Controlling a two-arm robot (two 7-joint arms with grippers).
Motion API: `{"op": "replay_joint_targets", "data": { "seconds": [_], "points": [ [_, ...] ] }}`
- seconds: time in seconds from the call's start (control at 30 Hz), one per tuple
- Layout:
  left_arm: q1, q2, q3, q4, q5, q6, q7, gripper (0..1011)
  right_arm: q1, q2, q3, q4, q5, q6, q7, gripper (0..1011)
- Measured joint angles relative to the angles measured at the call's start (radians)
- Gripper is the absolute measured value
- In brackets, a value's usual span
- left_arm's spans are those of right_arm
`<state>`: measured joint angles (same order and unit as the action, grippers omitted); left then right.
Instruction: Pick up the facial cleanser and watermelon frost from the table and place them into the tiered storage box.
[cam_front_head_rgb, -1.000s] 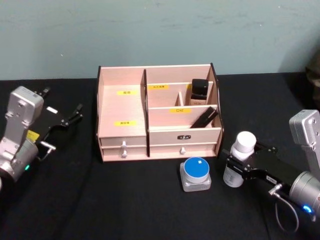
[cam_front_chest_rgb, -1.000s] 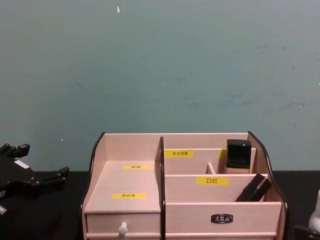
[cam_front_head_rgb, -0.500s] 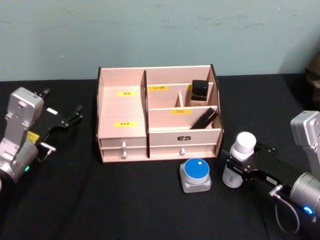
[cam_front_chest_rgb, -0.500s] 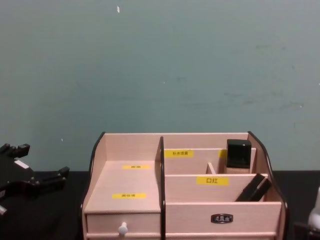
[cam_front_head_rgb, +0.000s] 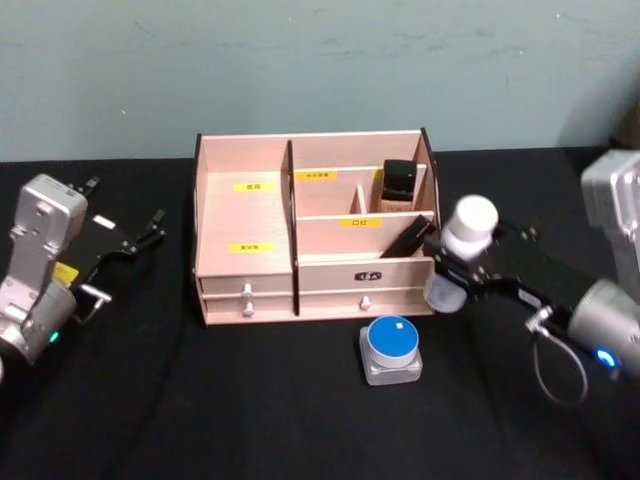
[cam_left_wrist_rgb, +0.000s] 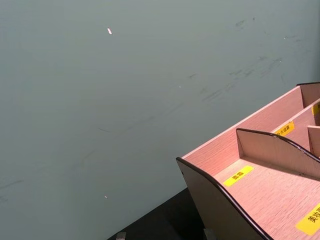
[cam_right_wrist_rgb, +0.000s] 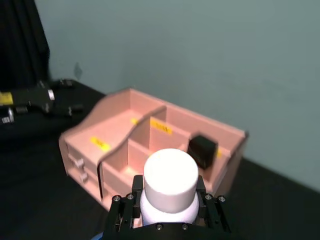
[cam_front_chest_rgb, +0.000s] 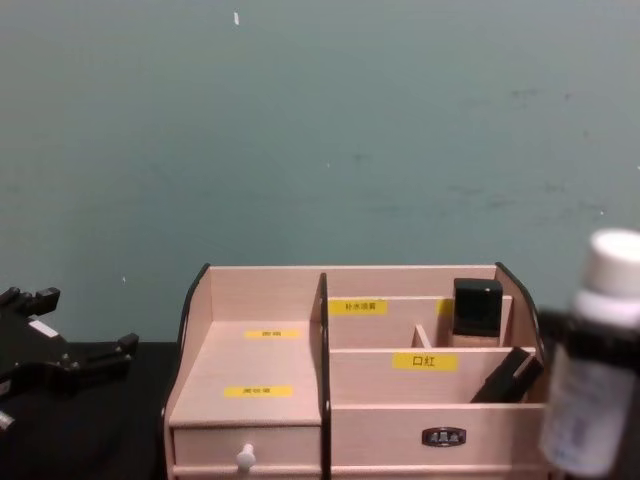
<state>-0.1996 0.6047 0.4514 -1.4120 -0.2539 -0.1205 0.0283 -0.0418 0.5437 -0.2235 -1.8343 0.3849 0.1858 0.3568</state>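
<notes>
While the left gripper (cam_front_head_rgb: 128, 200) sits open at the black table (cam_front_head_rgb: 250, 410)'s left side, the right gripper (cam_front_head_rgb: 458, 272) is clamped on a white-capped bottle (cam_front_head_rgb: 470, 218), held off the table just beside the tiered storage box (cam_front_head_rgb: 245, 215)'s right wall. The bottle's label cannot be read. A blue-lidded jar (cam_front_head_rgb: 391, 342) stands before the box.

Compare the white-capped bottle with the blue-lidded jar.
The bottle is tall and narrow with a white cap; the jar is low and squat with a blue lid. The right hand holds the bottle up at the right end of the tiered storage box; the jar sits free on the table before the box. Both have pale bodies.
</notes>
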Motion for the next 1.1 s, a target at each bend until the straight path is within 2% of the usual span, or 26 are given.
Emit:
{"op": "replay_joint_targets", "data": {
  "seconds": [0.07, 0.17, 0.2, 0.37, 0.63, 0.93, 1.1],
  "points": [
    [0.000, 0.000, 0.000, 0.000, 0.000, 0.000, 0.000, 1001, 0.031, -0.006, -0.010, -0.001, -0.001, 0.005, 0.004, 601],
    [0.000, 0.000, 0.000, 0.000, 0.000, 0.000, 0.000, 1001, 0.107, -0.023, -0.039, 0.014, -0.006, 0.015, 0.015, 601],
    [0.000, 0.000, 0.000, 0.000, 0.000, 0.000, 0.000, 1001, 0.107, -0.023, -0.039, 0.014, -0.006, 0.015, 0.015, 601],
    [0.000, 0.000, 0.000, 0.000, 0.000, 0.000, 0.000, 1001, 0.205, -0.054, -0.083, 0.067, -0.011, 0.023, 0.026, 601],
    [0.000, 0.000, 0.000, 0.000, 0.000, 0.000, 0.000, 1001, 0.300, -0.095, -0.130, 0.146, -0.011, 0.025, 0.042, 602],
    [0.000, 0.000, 0.000, 0.000, 0.000, 0.000, 0.000, 1001, 0.425, -0.158, -0.194, 0.287, -0.012, 0.008, 0.069, 602],
    [0.000, 0.000, 0.000, 0.000, 0.000, 0.000, 0.000, 1001, 0.470, -0.183, -0.217, 0.350, -0.014, -0.003, 0.079, 602]
  ]
}}
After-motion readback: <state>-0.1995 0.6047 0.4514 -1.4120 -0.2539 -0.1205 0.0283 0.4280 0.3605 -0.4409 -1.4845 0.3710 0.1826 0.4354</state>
